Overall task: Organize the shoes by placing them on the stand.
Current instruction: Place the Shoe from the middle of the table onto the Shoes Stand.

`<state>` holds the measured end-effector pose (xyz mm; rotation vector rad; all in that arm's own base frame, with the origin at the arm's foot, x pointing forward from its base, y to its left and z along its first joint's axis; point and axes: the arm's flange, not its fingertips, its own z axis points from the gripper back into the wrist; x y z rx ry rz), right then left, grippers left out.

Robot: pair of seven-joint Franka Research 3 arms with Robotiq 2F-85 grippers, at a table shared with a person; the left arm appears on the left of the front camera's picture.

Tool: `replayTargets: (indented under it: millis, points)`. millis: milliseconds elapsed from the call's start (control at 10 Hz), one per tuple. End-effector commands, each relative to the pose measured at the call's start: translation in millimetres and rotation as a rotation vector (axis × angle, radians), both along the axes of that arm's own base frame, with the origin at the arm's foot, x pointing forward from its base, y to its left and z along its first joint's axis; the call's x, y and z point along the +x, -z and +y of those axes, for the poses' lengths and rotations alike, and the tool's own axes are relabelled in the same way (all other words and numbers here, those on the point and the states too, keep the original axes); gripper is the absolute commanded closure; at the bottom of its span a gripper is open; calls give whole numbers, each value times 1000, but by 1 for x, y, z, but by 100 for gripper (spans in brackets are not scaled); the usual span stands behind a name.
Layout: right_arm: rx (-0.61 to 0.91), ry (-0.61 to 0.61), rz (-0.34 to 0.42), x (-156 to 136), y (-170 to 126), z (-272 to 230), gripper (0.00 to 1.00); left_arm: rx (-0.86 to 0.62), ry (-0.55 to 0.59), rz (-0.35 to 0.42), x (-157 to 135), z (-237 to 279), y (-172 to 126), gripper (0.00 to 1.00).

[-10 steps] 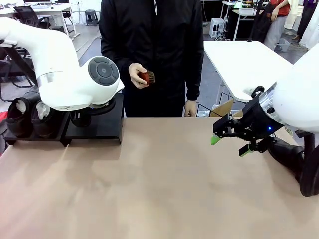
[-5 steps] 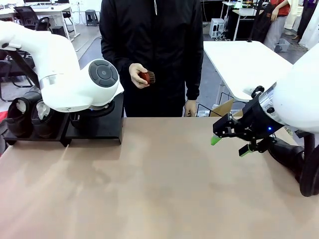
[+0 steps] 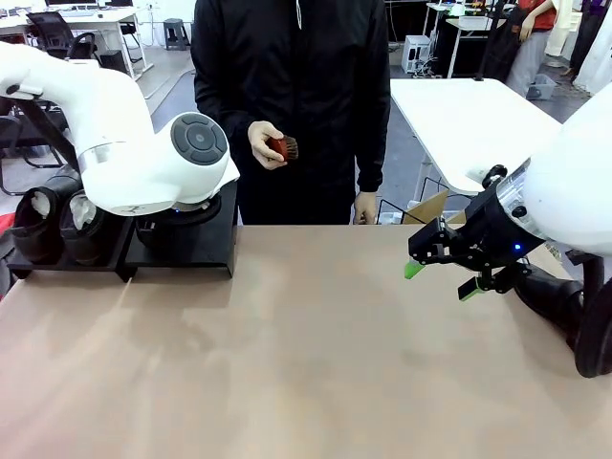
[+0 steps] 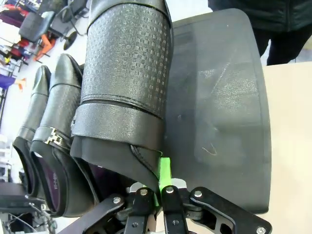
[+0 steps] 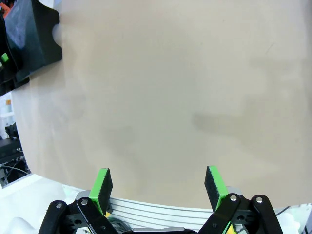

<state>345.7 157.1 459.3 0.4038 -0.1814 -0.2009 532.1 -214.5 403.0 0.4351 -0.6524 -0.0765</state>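
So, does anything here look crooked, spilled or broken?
Nothing stands out. On one platform two shoes sit side by side; the left gripper pinches the edge of a third shoe at the neighbouring platform. No spill or damage shows.

my left arm (image 3: 143, 163) hides much of stand (image 3: 206, 251); shoe (image 4: 126, 73) toe cut by top edge; thing (image 3: 284, 148) in person's hand (image 3: 263, 143) unclear.

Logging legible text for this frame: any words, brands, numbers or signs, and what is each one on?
Nothing here can be read for certain.
Faint pale print on the purple insole of the buckled shoe: too blurred to read.
Small dark mark on the left arm, on its white casing: too small to read.
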Motion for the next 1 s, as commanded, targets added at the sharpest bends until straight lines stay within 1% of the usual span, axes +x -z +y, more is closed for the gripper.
replayTargets:
  millis: [0, 300, 600, 900]
  points:
    - [3, -5, -4, 0, -1, 0, 0, 9, -25, -6, -1, 7, -10, 100]
    - [3, -5, -4, 0, -1, 0, 0, -13, -34, -2, -4, 14, -19, 100]
    - [3, -5, -4, 0, -1, 0, 0, -21, -10, 40, -3, 16, -15, 100]
    - [3, -5, -4, 0, -1, 0, 0, -42, -4, 59, -1, 17, -8, 100]
